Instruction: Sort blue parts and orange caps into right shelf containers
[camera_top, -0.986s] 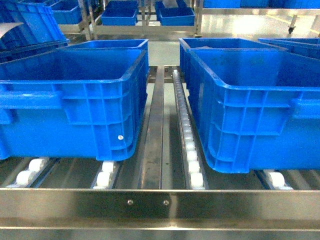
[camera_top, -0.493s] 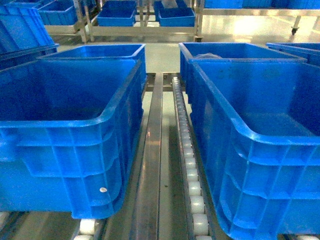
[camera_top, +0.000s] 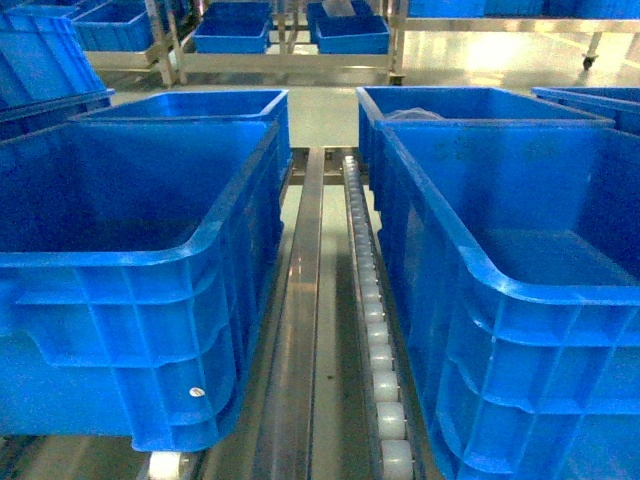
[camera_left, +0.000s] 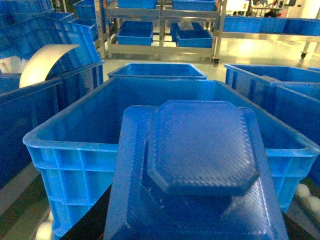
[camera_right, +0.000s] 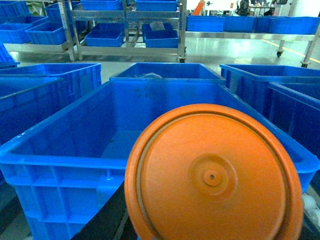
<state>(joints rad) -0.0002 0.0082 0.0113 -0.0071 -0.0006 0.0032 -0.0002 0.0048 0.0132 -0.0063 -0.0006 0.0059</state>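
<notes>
While I'm parked at the roller shelf (camera_top: 318, 330), the big bright blue ribbed plastic crate on the left (camera_top: 140, 300) sits across the steel rail from its twin on the right (camera_top: 520, 310). On my left wrist cam, a chunky angular blue plastic part (camera_left: 197, 170) fills the foreground in front of that left crate (camera_left: 65, 150). On my right, a round orange plastic cap (camera_right: 215, 175) hangs before the other crate (camera_right: 60, 170). Each claw seems to be gripping its part.

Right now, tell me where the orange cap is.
The orange cap fills the right wrist view's lower foreground, just before the near rim of a big blue crate.
</notes>
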